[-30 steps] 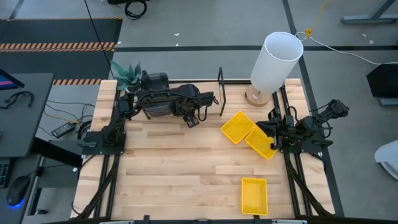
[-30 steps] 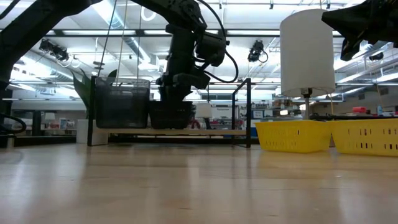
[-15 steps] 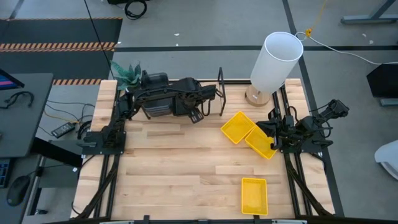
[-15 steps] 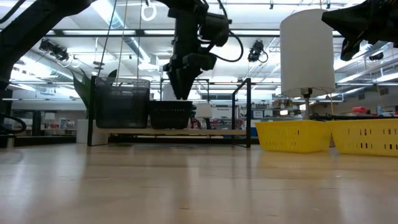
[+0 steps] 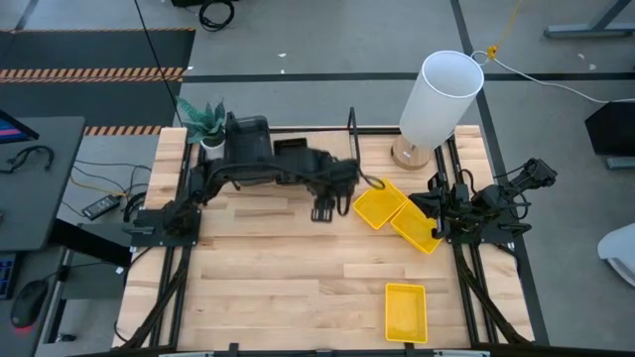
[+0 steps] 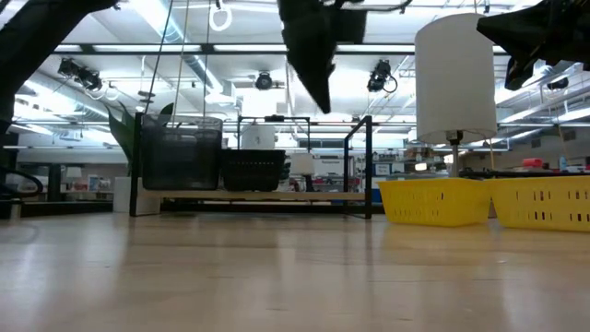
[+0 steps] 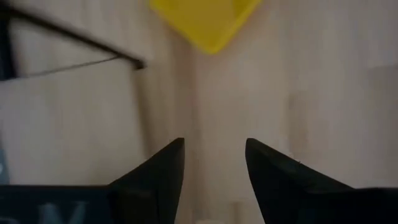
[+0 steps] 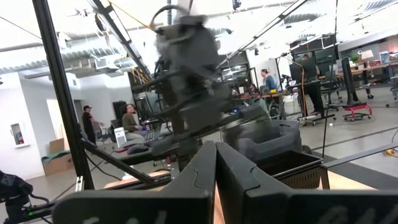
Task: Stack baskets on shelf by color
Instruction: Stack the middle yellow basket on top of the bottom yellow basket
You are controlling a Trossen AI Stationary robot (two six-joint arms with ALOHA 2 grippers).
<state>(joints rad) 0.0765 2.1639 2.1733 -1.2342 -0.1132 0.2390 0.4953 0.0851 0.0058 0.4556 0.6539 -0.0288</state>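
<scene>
My left gripper [image 5: 324, 210] [image 7: 214, 152] hangs open and empty above bare tabletop, just left of the nearest yellow basket [image 5: 380, 203] [image 7: 205, 18]. A second yellow basket [image 5: 417, 228] touches that one, and a third [image 5: 405, 310] lies near the table's near edge. On the shelf [image 6: 249, 195] at the far side rest a grey basket stack [image 6: 181, 152] and a black slatted basket [image 6: 253, 169]. My right gripper [image 5: 438, 210] [image 8: 216, 152] waits shut at the table's right side, beside the second yellow basket.
A tall white cylinder [image 5: 442, 94] [image 6: 456, 78] stands on a wooden base at the far right corner. A green plant [image 5: 203, 117] sits at the far left corner. The shelf's black upright end loop [image 5: 352, 144] stands near my left arm. People show in the room beyond.
My left gripper has risen from the black basket on the shelf, then swung toward the table's right and near side, ending beside the nearest yellow basket. The black basket stays on the shelf next to the grey stack.
</scene>
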